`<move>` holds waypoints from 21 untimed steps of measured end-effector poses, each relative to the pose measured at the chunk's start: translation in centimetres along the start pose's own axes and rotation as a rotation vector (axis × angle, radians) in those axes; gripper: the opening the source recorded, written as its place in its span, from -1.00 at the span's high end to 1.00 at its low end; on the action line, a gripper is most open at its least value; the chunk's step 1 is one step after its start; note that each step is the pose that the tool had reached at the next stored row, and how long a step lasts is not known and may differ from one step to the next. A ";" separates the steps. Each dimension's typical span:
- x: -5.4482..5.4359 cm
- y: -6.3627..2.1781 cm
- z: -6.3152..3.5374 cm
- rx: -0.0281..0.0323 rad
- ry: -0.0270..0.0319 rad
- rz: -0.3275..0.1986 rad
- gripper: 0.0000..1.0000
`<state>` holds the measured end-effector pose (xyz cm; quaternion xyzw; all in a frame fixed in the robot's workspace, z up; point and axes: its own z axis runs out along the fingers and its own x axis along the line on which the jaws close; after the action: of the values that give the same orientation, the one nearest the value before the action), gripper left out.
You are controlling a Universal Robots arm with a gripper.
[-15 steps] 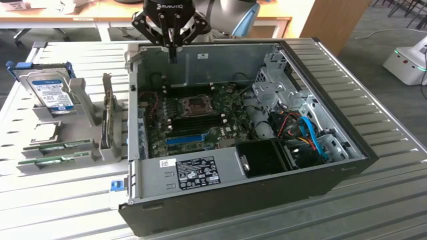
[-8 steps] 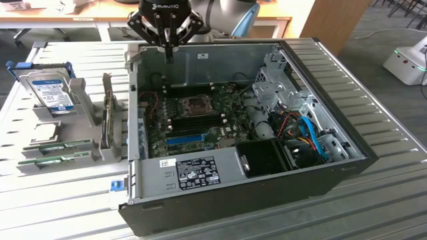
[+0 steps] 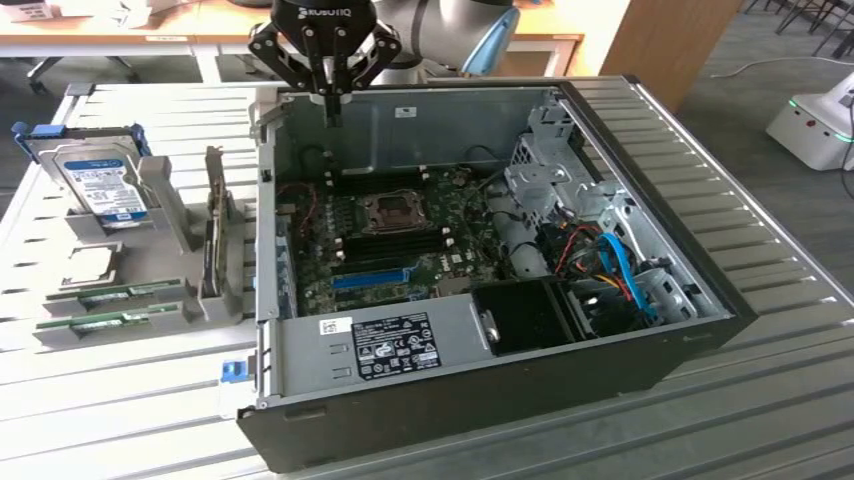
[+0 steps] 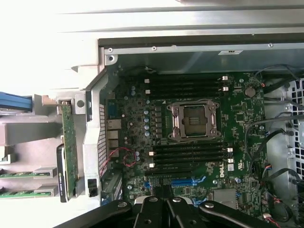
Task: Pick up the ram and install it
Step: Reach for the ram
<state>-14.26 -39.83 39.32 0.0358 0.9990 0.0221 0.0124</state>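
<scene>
Two ram sticks, thin green boards, lie in grey holders on the table at the exterior view's left: one ram stick [image 3: 118,294] [image 4: 14,174] and a second [image 3: 100,322] [image 4: 14,194] beside it. My gripper [image 3: 330,108] [image 4: 159,211] hangs above the far edge of the open computer case [image 3: 694,330], well apart from both sticks. Its fingers are shut together with nothing between them. Below it lies the green motherboard [image 3: 461,255] [image 4: 137,118] with black memory slots [image 3: 387,240] [image 4: 187,154] on both sides of the CPU socket [image 3: 396,210] [image 4: 194,121].
A hard drive [image 3: 107,185] in a blue-handled cradle and an upright expansion card [image 3: 214,235] [image 4: 69,147] stand left of the case. A blue expansion slot [image 3: 367,277] [image 4: 187,182], the power supply [image 3: 400,345] and loose cables [image 3: 607,265] sit inside the case.
</scene>
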 end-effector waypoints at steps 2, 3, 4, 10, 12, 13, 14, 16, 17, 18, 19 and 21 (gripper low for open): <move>0.0 0.00 0.00 0.0000 0.0000 0.000 0.79; 0.1 0.00 0.00 0.0000 0.0000 0.000 0.79; 0.1 0.00 0.00 0.0001 0.0000 0.000 0.79; 0.4 -0.03 -0.01 0.0001 0.0000 0.000 0.79; 0.6 -0.04 -0.02 0.0000 0.0000 0.000 0.79; 0.7 -0.05 -0.02 0.0001 0.0000 0.000 0.79; 0.8 -0.06 -0.02 0.0000 -0.0001 0.000 0.79; 1.0 -0.07 -0.03 0.0000 0.0000 0.000 0.79; 1.1 -0.08 -0.03 0.0000 0.0000 0.000 0.79; 1.2 -0.08 -0.03 0.0001 0.0000 0.000 0.79; 1.3 -0.09 -0.04 0.0001 0.0000 0.000 0.79; 1.5 -0.11 -0.04 0.0000 0.0000 0.000 0.79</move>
<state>-15.79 -39.83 39.32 0.0358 0.9990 0.0221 0.0125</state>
